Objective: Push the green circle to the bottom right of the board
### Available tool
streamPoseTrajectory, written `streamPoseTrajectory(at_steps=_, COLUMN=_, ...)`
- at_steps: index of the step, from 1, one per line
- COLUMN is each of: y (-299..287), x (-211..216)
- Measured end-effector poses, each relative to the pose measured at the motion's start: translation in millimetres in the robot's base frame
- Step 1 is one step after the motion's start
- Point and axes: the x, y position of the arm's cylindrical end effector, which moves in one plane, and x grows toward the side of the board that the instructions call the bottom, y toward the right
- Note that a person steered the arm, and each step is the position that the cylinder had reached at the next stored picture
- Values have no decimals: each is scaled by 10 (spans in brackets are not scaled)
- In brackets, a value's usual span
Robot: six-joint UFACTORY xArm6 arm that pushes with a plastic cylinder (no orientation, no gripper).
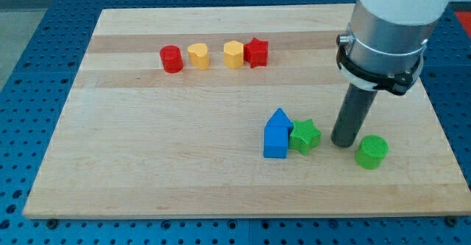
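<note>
The green circle (372, 151) is a short green cylinder on the wooden board (184, 142), at the view's lower right. My tip (344, 143) rests on the board just to its left, a small gap apart from it. A green star (305, 136) lies just left of my tip. The arm's grey and white body (386, 32) hangs over the board's right side and hides part of it.
A blue house-shaped block (277, 134) touches the green star's left side. Near the view's top stand a red cylinder (171, 59), a yellow heart (197, 55), a yellow hexagon (233, 54) and a red star (256, 52), in a row.
</note>
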Motion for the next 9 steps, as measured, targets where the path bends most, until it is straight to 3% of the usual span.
streamPoseTrajectory(at_steps=4, y=371, x=328)
streamPoseTrajectory(at_steps=6, y=206, x=572)
streamPoseTrajectory(at_steps=7, y=-542, x=826)
streamPoseTrajectory(at_steps=8, y=-1280, x=721)
streamPoseTrajectory(at_steps=9, y=-1637, x=166)
